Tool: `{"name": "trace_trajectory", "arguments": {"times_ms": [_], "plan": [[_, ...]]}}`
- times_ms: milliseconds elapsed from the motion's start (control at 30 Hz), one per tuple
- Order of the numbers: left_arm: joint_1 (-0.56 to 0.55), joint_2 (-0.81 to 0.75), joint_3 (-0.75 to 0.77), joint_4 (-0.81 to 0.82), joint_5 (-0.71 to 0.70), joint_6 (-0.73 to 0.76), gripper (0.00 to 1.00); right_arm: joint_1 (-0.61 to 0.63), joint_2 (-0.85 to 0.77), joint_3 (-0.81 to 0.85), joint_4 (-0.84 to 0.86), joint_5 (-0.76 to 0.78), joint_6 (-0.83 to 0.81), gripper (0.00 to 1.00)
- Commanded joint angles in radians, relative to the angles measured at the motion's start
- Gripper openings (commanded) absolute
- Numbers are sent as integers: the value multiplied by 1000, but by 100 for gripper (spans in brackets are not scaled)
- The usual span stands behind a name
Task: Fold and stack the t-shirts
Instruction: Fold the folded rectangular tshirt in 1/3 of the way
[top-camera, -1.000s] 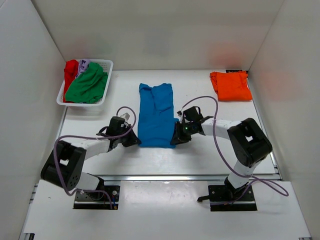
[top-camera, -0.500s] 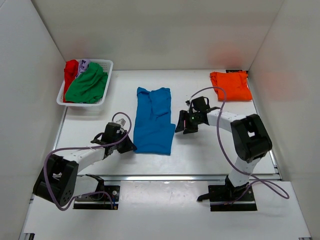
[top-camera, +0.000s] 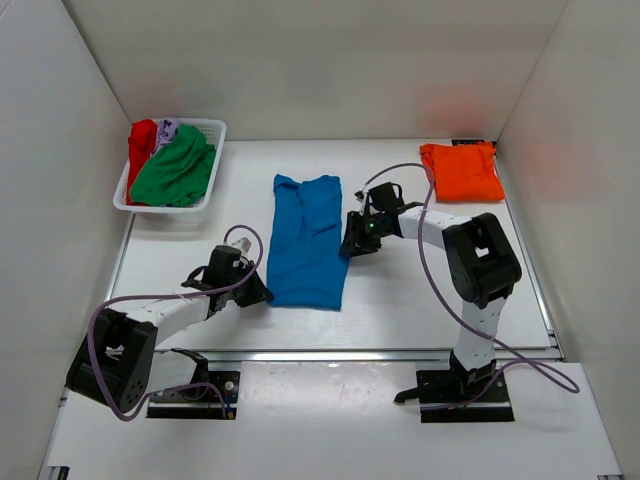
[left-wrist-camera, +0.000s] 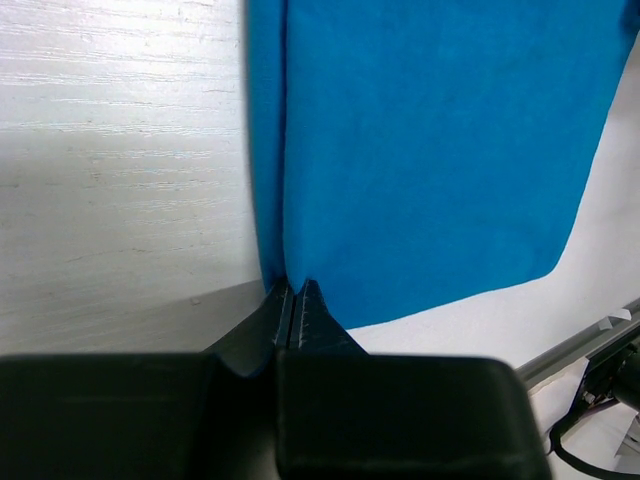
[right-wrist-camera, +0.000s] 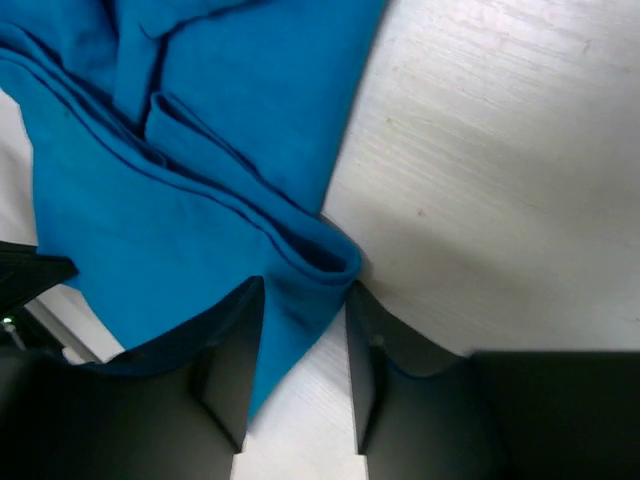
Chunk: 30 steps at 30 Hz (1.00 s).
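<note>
Gripping anything there?
Yes. My left pincer (left-wrist-camera: 293, 290) was clamped on the near hem of the blue t-shirt (top-camera: 308, 240), spread on the worktop (top-camera: 400, 290); my right pincer (right-wrist-camera: 300, 295) gaped around its folded side edge. Soft, limp cloth, I judged: best taken at edges.

The blue t-shirt (top-camera: 307, 240) at mid-table is one plain, solid shade. At the far right lies a plain orange t-shirt (top-camera: 461, 171). At the far left, a white slatted basket (top-camera: 200, 127) holds a green t-shirt (top-camera: 175, 172), a red t-shirt (top-camera: 141, 145) and a pale lilac t-shirt (top-camera: 168, 128). The table (top-camera: 420, 290) is white with faint wood grain.
</note>
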Motion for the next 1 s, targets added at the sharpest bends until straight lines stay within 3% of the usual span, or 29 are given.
{"name": "trace_trajectory", "arguments": {"times_ms": [0,33,100,133,433,967], "plan": [[5,2,-20,-10,13,9,0,29,36,28,-35,11,-31,33],[0,-1,-23,-4,16,9,0,26,46,39,-36,-1,-22,30],[3,1,-23,-4,10,10,0,35,53,62,-44,-8,-35,6],[3,2,-25,-2,13,10,0,37,56,80,-54,-26,-41,0],[3,2,-25,2,13,10,0,60,-8,162,-8,-212,-144,0],[3,13,-26,9,19,13,0,43,101,298,-36,-216,-239,1]]}}
